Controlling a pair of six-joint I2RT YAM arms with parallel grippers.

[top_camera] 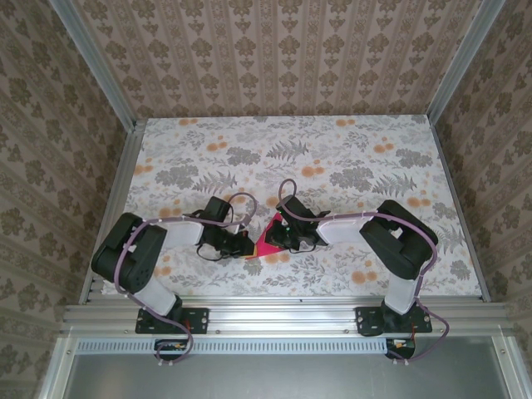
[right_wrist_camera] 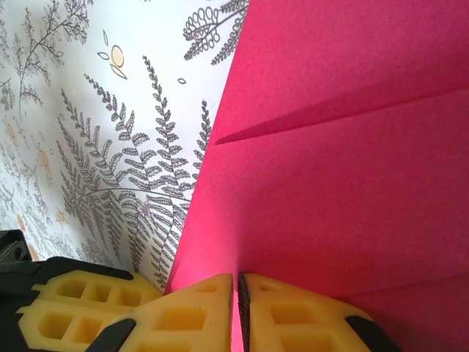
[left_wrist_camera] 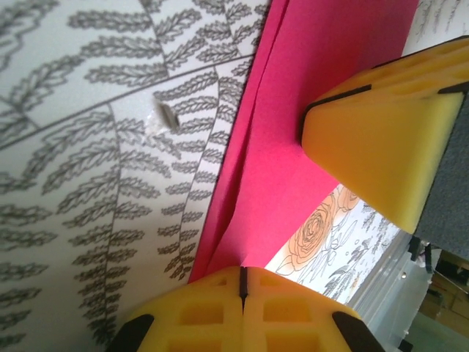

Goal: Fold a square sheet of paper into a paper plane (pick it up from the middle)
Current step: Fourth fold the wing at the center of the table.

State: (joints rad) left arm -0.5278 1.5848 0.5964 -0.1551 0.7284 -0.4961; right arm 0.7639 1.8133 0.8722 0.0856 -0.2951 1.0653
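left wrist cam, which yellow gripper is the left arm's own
The yellow-fingered left gripper at the bottom edge, shut on the folded magenta-red paper; the right gripper sits upper right.

Soft, even light fills the top view; the table (top_camera: 349, 158) is bright and sharp across the frame, its shadows faint and short. In both wrist views the paper (right_wrist_camera: 330, 183) glows saturated, with a soft shadow along its crease. The yellow pads (left_wrist_camera: 198, 315) of the left tool (left_wrist_camera: 242, 286), at the lower edge, look slightly soft; the lower right corner beyond is blurred.
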